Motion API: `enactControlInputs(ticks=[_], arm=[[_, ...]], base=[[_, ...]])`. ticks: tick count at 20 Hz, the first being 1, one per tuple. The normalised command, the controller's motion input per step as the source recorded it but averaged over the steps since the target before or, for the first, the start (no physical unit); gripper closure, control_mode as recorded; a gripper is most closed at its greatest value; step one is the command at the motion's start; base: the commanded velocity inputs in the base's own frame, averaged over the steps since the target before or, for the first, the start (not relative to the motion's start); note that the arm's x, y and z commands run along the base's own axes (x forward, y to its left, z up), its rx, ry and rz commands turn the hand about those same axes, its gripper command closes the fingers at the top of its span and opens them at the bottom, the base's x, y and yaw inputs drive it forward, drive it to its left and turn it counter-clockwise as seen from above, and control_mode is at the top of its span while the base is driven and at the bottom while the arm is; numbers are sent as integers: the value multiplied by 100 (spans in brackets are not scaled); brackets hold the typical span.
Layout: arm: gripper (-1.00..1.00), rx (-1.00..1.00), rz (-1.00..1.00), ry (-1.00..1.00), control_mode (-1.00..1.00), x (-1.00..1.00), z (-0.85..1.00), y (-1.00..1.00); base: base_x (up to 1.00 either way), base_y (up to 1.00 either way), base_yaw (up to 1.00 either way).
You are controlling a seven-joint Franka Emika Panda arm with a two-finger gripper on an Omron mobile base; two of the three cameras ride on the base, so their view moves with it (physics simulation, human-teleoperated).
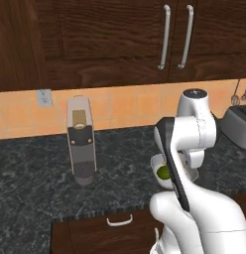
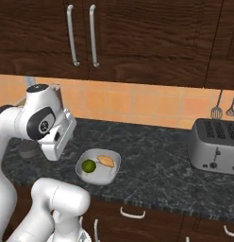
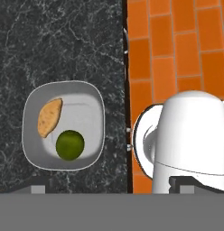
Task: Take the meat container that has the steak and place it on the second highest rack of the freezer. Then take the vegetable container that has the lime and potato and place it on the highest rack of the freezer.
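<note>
The arm is hanging over the dark marbled bench [image 2: 152,175], and the fingers [image 3: 109,186] are standing spread wide apart, released, gripping nothing, their two dark tips poking up at the bottom edge of the hand view. Just above the left tip, in the left half of that view, the vegetable container [image 3: 35,97] is sitting on the bench: a pale grey bowl with rounded corners. Inside it the lime [image 3: 70,145] is lying toward the lower middle, round and green, and the potato [image 3: 49,117] is lying just up and left of it, tan-orange and oblong; the two are close together, and I cannot tell if they are touching.

In the right base view the same container is sitting in the lower left of centre, near the bench's front edge, with the lime on its left side and the potato to the right of it. The white arm is rising along the left side of the frame with the hand angled down toward the container, well above it.

In the left base view the arm is covering most of the container, the lime peeking out beside a dark joint at centre right. A slim coffee machine [image 1: 81,141] is standing at centre left against the orange tiled wall [image 2: 137,101]. A grey toaster [image 2: 215,146] is sitting at the right of the right base view, under dark wooden cabinets [image 2: 137,38]
</note>
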Motion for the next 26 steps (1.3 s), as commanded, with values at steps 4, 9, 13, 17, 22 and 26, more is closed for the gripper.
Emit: enactControlInputs(ticks=[4, 9, 13, 17, 22, 26], arm=[[-100, 0, 0, 0, 100, 0, 0, 0], [-100, 0, 0, 0, 100, 0, 0, 0], [-100, 5, 1, 0, -100, 1, -30, -71], [-100, 12, 10, 0, -100, 26, -57, -83], [-100, 11, 21, 0, -100, 47, -69, -50], [-100, 4, 26, 3, -100, 27, -69, -8]], base=[[0, 12, -3], [0, -7, 0], [0, 0, 0], [0, 0, 0], [0, 0, 0], [0, 0, 0]])
